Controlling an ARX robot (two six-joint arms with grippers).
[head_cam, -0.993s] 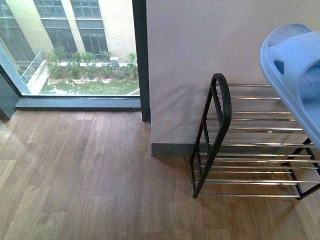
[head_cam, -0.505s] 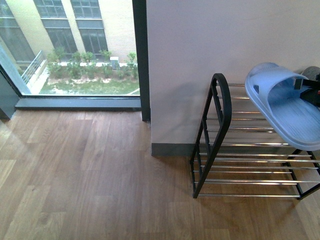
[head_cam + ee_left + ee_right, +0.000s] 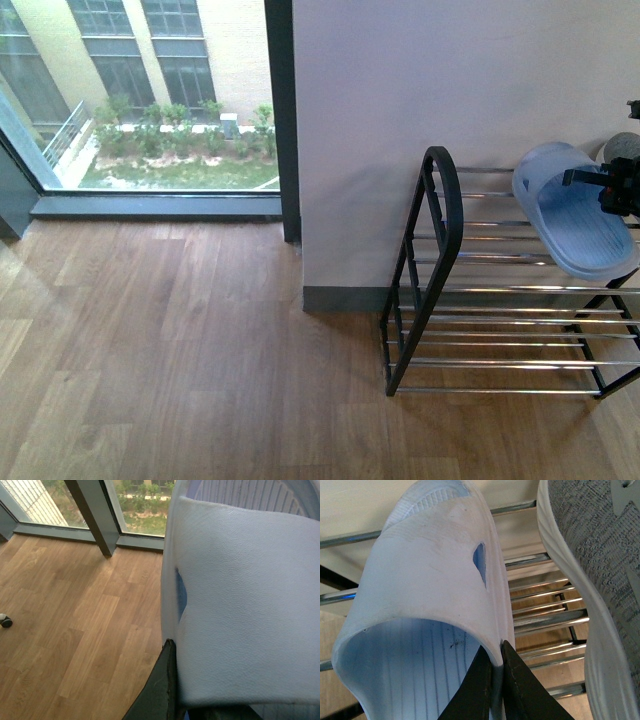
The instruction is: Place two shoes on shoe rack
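Observation:
The black shoe rack [image 3: 441, 262] with chrome bars stands against the wall at the right. My right gripper [image 3: 612, 190] [image 3: 496, 647] is shut on the strap edge of a pale blue slide sandal [image 3: 575, 222] [image 3: 425, 580], which hangs tilted over the rack's top tier. Beside that sandal, a grey knit sneaker [image 3: 592, 545] with a white sole sits on the rack; a bit of it shows at the frame's right edge [image 3: 627, 146]. My left gripper [image 3: 175, 652] is shut on another pale blue slide sandal [image 3: 245, 595] above the wooden floor; it is outside the front view.
A white wall [image 3: 400, 100] rises behind the rack. A dark window frame [image 3: 282, 120] and a floor-level window [image 3: 150, 100] lie to the left. Wooden floor [image 3: 180, 350] spreads in front. A small dark round object [image 3: 5, 621] lies on the floor.
The right gripper has carried its sandal from close by the camera at upper right down and away, over the rack's top tier.

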